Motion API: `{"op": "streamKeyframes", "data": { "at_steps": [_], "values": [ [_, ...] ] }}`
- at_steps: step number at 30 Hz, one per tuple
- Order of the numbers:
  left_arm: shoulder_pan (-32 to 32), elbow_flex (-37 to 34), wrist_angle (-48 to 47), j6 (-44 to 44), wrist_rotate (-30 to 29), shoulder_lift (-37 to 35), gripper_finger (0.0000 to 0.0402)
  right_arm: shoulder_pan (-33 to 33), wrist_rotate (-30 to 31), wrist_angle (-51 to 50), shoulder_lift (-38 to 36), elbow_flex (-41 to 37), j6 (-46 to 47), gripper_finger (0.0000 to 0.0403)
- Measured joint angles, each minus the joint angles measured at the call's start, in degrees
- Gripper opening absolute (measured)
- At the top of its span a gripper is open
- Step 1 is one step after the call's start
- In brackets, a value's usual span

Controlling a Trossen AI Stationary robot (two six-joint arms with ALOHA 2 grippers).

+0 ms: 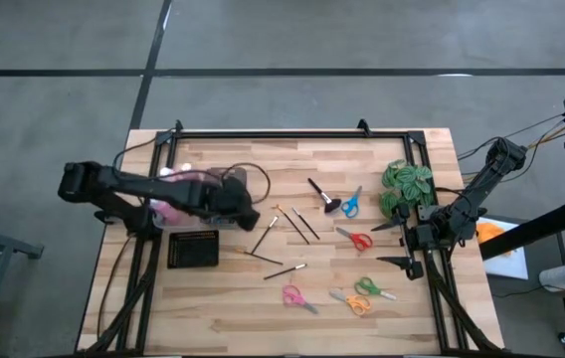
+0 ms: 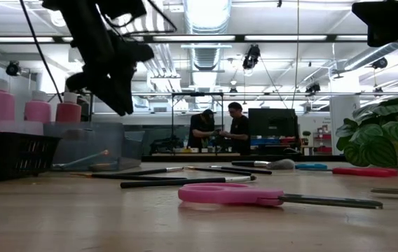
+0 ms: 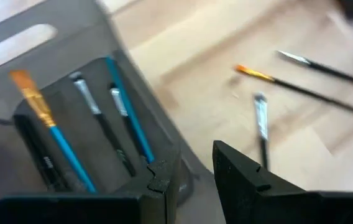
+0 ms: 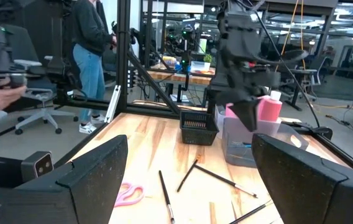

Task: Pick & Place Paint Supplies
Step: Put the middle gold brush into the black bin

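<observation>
A clear bin (image 3: 71, 74) at the table's left holds several thin paintbrushes (image 3: 123, 121) with blue and black handles, lying on its floor. Pink bottles (image 2: 38, 110) with white caps stand in it too. My left gripper (image 3: 195, 180) hovers above the bin's right edge, slanting down, open with nothing between its fingers; it hangs clear of the table in the low view (image 2: 118, 98). More thin brushes (image 1: 297, 224) and a stubby black brush (image 1: 320, 194) lie flat on the table's middle. My right gripper (image 1: 390, 245) waits open at the right edge.
A black mesh basket (image 1: 193, 249) stands in front of the bin. Scissors lie about: blue (image 1: 350, 202), red (image 1: 357, 239), pink (image 1: 297, 296), green and orange (image 1: 365, 294). A leafy plant (image 1: 407, 184) stands at the far right. People stand in the room beyond.
</observation>
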Motion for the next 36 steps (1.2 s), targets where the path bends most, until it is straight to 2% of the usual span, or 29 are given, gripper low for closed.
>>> {"op": "streamKeyframes", "data": {
  "at_steps": [8,16,21,24,30,36],
  "values": [
    [-11.01,0.57,0.85,5.17,-0.30,0.00,0.0097,-0.01,0.00,0.01,0.03,0.01,0.04,0.0341],
    [-19.03,0.51,6.55,21.69,0.15,0.00,0.0097,-0.01,0.00,0.02,0.02,0.01,0.03,0.0341],
    [-23.34,-2.98,13.25,31.65,-2.26,0.00,0.0097,-0.01,0.00,0.01,0.02,0.01,0.02,0.0341],
    [-23.79,-6.47,17.04,33.42,-1.44,0.00,0.0097,-0.01,0.00,0.00,0.02,0.01,0.01,0.0341],
    [-22.01,-11.02,19.15,33.94,6.26,0.02,0.0097,0.00,0.00,0.01,0.02,0.01,-0.03,0.0341],
    [-19.32,-14.59,25.90,37.26,7.53,0.02,0.0097,-0.01,0.00,0.02,0.00,0.01,-0.05,0.0341]
  ]
}}
